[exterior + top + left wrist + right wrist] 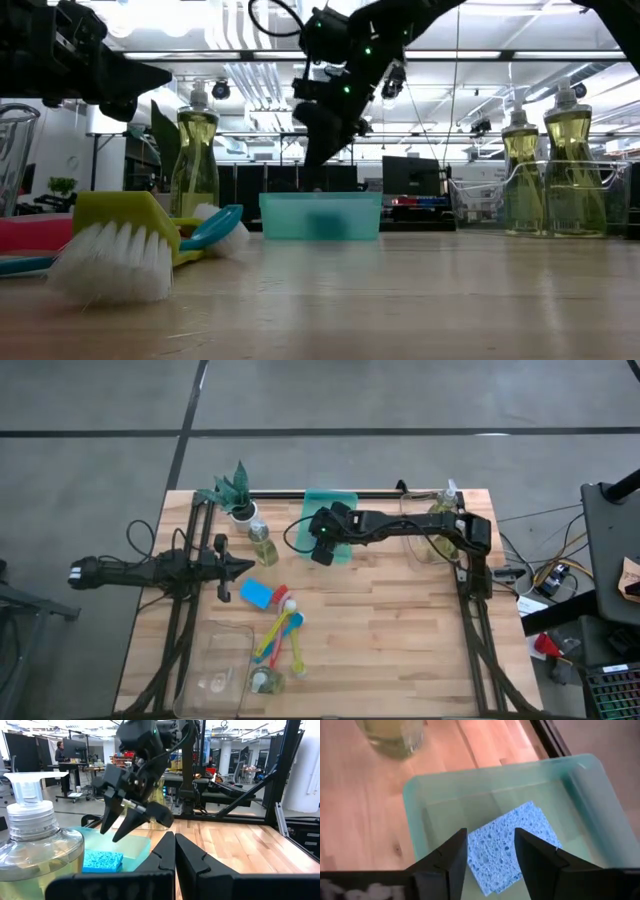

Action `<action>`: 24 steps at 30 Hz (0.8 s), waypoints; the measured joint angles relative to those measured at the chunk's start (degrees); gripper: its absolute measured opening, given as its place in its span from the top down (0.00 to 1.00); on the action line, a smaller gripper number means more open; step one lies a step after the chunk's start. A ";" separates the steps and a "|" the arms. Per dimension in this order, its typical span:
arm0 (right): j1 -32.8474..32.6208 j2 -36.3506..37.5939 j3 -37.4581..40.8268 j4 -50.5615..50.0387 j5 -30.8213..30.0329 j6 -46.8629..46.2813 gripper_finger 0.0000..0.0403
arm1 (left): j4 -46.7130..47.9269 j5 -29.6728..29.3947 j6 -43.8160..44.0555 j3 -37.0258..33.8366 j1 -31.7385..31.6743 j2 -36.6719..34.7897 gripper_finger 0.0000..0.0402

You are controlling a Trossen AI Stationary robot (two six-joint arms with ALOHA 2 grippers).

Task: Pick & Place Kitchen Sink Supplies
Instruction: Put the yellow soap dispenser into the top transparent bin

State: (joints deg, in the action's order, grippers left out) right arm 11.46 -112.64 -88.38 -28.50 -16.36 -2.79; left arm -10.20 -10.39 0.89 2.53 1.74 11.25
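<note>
Hovering over the green tray [330, 510] at the back middle of the table [400, 630], your right claw [490, 851] stood with its jaws parted and nothing between them. A blue sponge [512, 842] lay flat on the tray floor right beneath those fingers, apart from them. The left wrist view showed the same sponge [102, 861] in the tray, with the right claw [120, 817] above it, fingers spread.

Your left claw [243, 567] waited at the left side of the table, jaws pressed together, empty, pointing toward the middle.

Notes on the remaining supplies:
- One soap bottle [262, 543] stood upright just beside the potted plant [236, 490], back left.
- A second sponge [258, 594] lay on the bare table, near the left claw's tip.
- A cluster of brushes [280, 635], with red, yellow, blue and green handles, lay crossed over each other in front of that sponge.
- A bottle [266, 680] stood at the front, just beside a clear tray [215, 660]; you could not tell whether they touched.
- Two more bottles [437, 525] stood in a clear tray at the back right, partly hidden by the right arm.

In the low view a yellow brush head with white bristles [115, 255] sat nearest.
</note>
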 joint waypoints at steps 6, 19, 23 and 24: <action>-3.73 0.02 -2.23 0.05 1.26 3.19 0.62 | 0.02 0.02 -0.01 -0.01 0.00 0.00 0.99; -12.10 0.02 -2.37 3.36 7.52 19.60 0.72 | 0.00 0.00 0.01 0.00 0.02 0.00 0.99; -12.48 -0.05 -2.25 7.87 7.87 22.33 0.73 | -0.02 0.00 0.01 0.01 0.02 0.00 0.99; -12.53 -0.07 -2.25 8.96 7.88 23.86 0.74 | -0.02 0.00 -0.01 -0.01 0.00 0.00 0.99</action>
State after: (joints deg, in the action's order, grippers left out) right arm -1.07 -112.71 -90.63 -19.55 -8.48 21.07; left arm -10.22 -10.39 0.89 2.52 1.74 11.25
